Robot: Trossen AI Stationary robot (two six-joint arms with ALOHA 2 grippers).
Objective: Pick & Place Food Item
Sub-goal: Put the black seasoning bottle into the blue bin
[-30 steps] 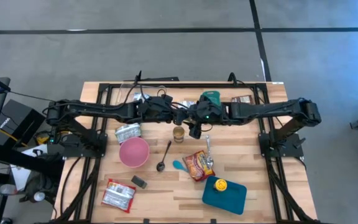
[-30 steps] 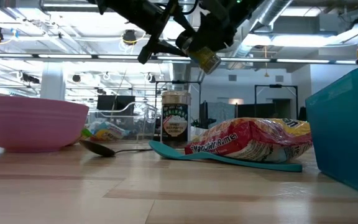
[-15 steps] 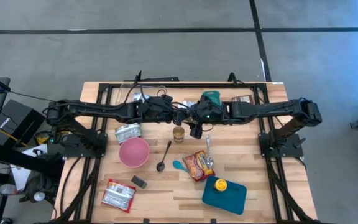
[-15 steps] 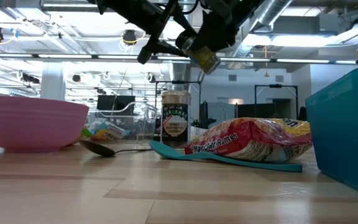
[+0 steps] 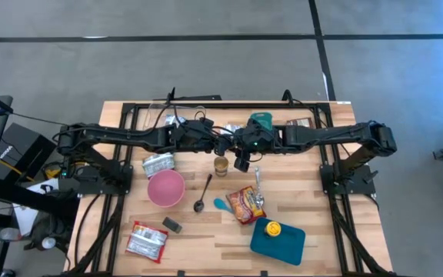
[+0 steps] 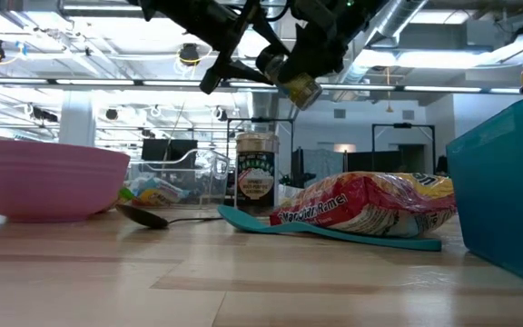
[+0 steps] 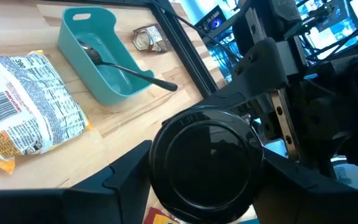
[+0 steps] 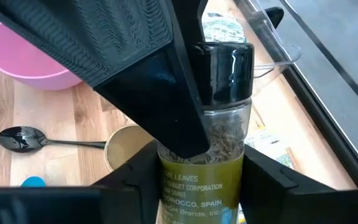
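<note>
the spice jar (image 8: 213,124) hangs in the air between both grippers: the left gripper (image 7: 204,171) clamps its black cap, the right gripper (image 8: 197,168) is closing around its labelled body. judging by this, let the right grip seat firmly before the left lets go.

From above, the two grippers meet over the table's middle and cover the spice jar (image 8: 207,118) between them, so nothing of it can be made out there; in the right wrist view the jar's label runs off the picture's edge and a dark finger (image 8: 135,74) crosses its shoulder, hiding part of the lid; in the left wrist view only the jar's black lid (image 7: 207,165) shows, and the body behind it is hidden. In the low view the teal bin (image 6: 507,191) is cut off at the picture's side, the pink bowl (image 6: 48,177) hides whatever lies behind it, and the print on the small jar (image 6: 255,177) standing farther back is too small to read.
</note>
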